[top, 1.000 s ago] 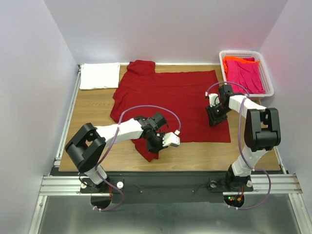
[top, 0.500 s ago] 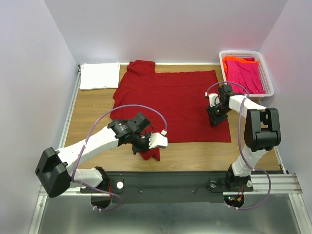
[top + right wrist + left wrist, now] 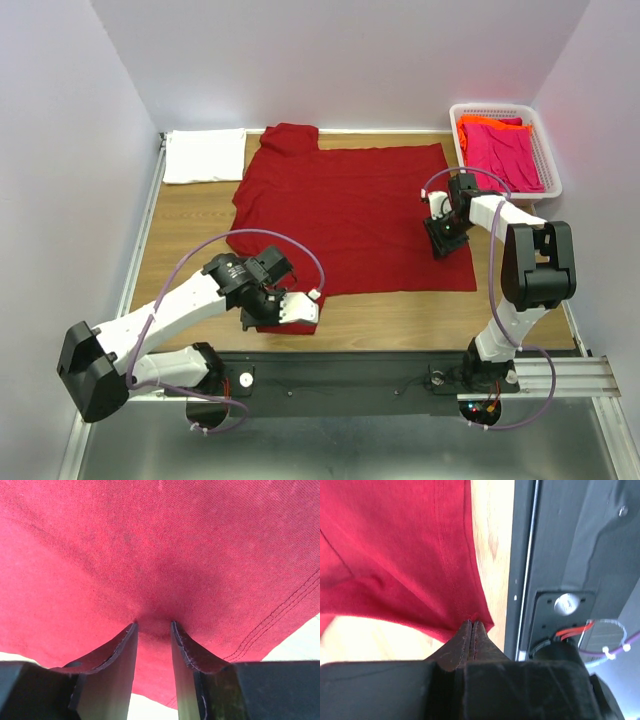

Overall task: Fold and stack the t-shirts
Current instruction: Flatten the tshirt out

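A large dark red t-shirt (image 3: 350,205) lies spread flat across the wooden table. My left gripper (image 3: 260,318) is at the near edge of the table, shut on the shirt's near left corner. In the left wrist view the jaws (image 3: 471,623) pinch the hemmed edge of the red cloth (image 3: 395,555). My right gripper (image 3: 441,243) stands on the shirt's right part. Its jaws (image 3: 152,625) are open, tips pressing into the red cloth (image 3: 160,540). A folded white t-shirt (image 3: 204,155) lies at the back left. Pink (image 3: 505,152) and orange (image 3: 480,122) t-shirts fill the basket.
The white lattice basket (image 3: 500,106) stands at the back right corner. The black rail and arm bases (image 3: 560,555) run along the near table edge, right beside my left gripper. Bare wood (image 3: 185,225) shows left of the red shirt.
My left gripper closed on the shirt's near left corner and drew it left and toward the table's near edge. The right arm has stayed in place.
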`<state>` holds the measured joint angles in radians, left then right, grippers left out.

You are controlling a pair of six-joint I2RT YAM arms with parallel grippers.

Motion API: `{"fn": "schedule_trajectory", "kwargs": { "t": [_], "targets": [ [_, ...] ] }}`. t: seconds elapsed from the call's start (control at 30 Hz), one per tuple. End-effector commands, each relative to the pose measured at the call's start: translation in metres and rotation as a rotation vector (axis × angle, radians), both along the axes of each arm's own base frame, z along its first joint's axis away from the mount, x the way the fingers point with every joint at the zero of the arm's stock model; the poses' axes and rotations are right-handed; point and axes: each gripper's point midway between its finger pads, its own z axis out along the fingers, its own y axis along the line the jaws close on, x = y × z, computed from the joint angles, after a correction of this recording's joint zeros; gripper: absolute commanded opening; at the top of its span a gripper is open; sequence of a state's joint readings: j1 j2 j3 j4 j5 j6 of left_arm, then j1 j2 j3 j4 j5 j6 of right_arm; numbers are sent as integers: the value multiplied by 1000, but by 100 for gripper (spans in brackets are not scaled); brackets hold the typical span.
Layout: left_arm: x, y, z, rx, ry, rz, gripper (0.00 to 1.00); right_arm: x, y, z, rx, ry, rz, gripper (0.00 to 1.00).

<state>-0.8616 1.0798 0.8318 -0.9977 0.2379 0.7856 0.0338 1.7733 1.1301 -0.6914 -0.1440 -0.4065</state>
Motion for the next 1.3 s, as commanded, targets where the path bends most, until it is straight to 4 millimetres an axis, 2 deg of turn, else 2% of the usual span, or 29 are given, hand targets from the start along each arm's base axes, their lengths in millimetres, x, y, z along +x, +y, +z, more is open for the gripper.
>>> {"fn": "schedule_trajectory", "kwargs": {
  "t": [0.0, 0.03, 0.07, 0.1, 0.17, 0.27, 0.33, 0.37, 0.4, 0.43, 0.47, 0.5, 0.53, 0.57, 0.6, 0.67, 0.7, 0.73, 0.77, 0.8, 0.83, 0.87, 0.9, 0.97, 1.03, 1.07, 1.17, 1.27],
  "targets": [
    [-1, 19, 16, 73, -14, 10, 1, -7, -19, -11, -79, 17, 0, 40],
    [5, 17, 23, 66, -42, 22, 14, -7, -20, -11, -81, 17, 2, 43],
    [7, 17, 26, 65, -54, 27, 19, -6, -20, -9, -81, 11, 2, 46],
    [9, 17, 29, 66, -70, 33, 38, -6, -20, -9, -82, 9, 2, 48],
    [15, 15, 36, 54, -100, 42, 44, -4, -18, -2, -70, -5, -1, 53],
    [20, 0, 53, -13, -117, 21, 52, 3, -13, 14, -46, -45, -4, 58],
    [28, -12, 67, -67, -133, 16, 62, 5, -8, 24, -19, -59, -5, 59],
    [36, -16, 70, -81, -154, 35, 62, 10, -4, 35, 6, -87, -3, 59],
    [50, -26, 75, -114, -187, 56, 62, 8, -1, 41, 23, -82, 2, 59],
    [59, -27, 76, -122, -202, 69, 62, 7, 3, 46, 42, -85, 7, 59],
    [74, -22, 77, -136, -216, 124, 62, 7, 9, 52, 81, -90, 14, 57],
    [96, -28, 82, -177, -270, 162, 60, 8, 13, 63, 105, -106, 20, 55],
    [109, -29, 79, -184, -265, 187, 56, 1, 18, 66, 130, -84, 22, 51],
    [130, -16, 78, -179, -280, 267, 53, -1, 31, 72, 188, -77, 39, 48],
    [156, -19, 75, -193, -300, 322, 46, -9, 39, 77, 220, -60, 48, 46],
    [183, -8, 70, -211, -283, 402, 45, -18, 59, 82, 285, -42, 80, 41],
    [205, 9, 69, -221, -293, 489, 45, -26, 82, 86, 331, -34, 138, 40],
    [220, 7, 60, -239, -243, 528, 47, -31, 95, 90, 352, -39, 172, 40],
    [229, 11, 57, -244, -223, 562, 47, -41, 119, 92, 372, -29, 243, 40],
    [244, 25, 41, -230, -178, 632, 48, -47, 135, 95, 389, -30, 287, 40],
    [257, 25, 45, -261, -171, 667, 48, -49, 148, 96, 394, -43, 322, 40],
    [264, 28, 42, -267, -155, 688, 48, -63, 173, 97, 393, -41, 406, 40],
    [272, 35, 28, -253, -122, 720, 47, -65, 188, 98, 398, -59, 450, 40],
    [283, 39, 22, -252, -112, 752, 47, -83, 219, 90, 379, -41, 552, 40],
    [288, 41, 7, -239, -79, 773, 46, -89, 241, 86, 367, -45, 612, 40],
    [288, 40, 3, -235, -66, 775, 45, -94, 250, 82, 362, -41, 641, 40],
    [287, 37, -12, -235, -21, 787, 44, -118, 296, 74, 347, -48, 759, 40],
    [285, 36, -18, -237, -8, 793, 44, -138, 321, 69, 341, -41, 839, 40]
  ]
}}
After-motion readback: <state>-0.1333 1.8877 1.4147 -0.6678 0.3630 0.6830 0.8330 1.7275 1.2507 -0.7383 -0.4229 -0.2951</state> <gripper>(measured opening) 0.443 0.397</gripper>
